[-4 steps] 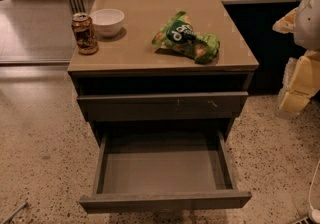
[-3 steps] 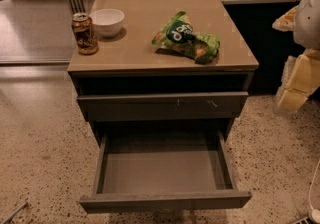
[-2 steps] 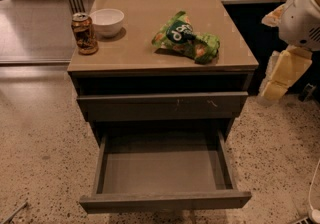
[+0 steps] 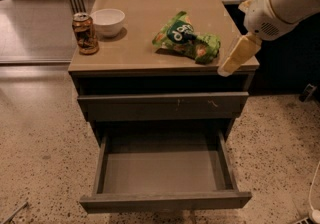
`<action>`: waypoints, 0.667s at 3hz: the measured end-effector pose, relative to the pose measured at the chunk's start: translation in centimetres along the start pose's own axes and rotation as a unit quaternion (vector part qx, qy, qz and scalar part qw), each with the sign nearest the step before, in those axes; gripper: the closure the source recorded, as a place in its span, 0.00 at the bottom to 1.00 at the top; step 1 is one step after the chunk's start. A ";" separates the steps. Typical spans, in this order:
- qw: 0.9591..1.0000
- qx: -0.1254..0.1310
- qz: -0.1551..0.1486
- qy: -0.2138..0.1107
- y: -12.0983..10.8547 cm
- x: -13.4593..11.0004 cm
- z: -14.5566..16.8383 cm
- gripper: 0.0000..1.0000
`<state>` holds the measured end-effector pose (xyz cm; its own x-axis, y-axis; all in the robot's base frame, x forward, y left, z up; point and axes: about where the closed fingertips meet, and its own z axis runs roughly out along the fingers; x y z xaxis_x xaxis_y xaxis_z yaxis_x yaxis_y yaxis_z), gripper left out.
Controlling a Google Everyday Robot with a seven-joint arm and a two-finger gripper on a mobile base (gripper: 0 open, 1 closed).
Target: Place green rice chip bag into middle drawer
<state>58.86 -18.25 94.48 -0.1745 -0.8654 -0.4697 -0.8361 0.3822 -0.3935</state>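
The green rice chip bag point(image 4: 186, 38) is laid on the right half of the surface point(image 4: 150, 10), ungripped. Below it, the middle drawer point(image 4: 165, 170) is pulled out, presumably to receive it. The tool point(image 4: 238, 57) is hung just beside the bag, at the right front corner (whether apart or together cannot be told). The white lettering on the bag's dark logo cannot be read.

With the gripper point(image 4: 227, 67) hanging at the front right corner of the table point(image 4: 135, 28) and covering part of that corner, its arm point(image 4: 287, 0) was cut off by the upper right edge, and the label on the can point(image 4: 85, 34) was too blurred to read.
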 end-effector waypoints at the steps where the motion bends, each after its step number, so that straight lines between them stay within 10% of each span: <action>1: 0.998 0.020 0.021 -0.048 -3.2 -1.9 4.1 0.00; 2: 0.995 0.020 0.046 -0.085 -5.8 -3.7 8.7 0.00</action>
<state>68.84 -14.43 91.60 -0.1554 -0.7603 -0.6307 -0.7986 0.4725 -0.3729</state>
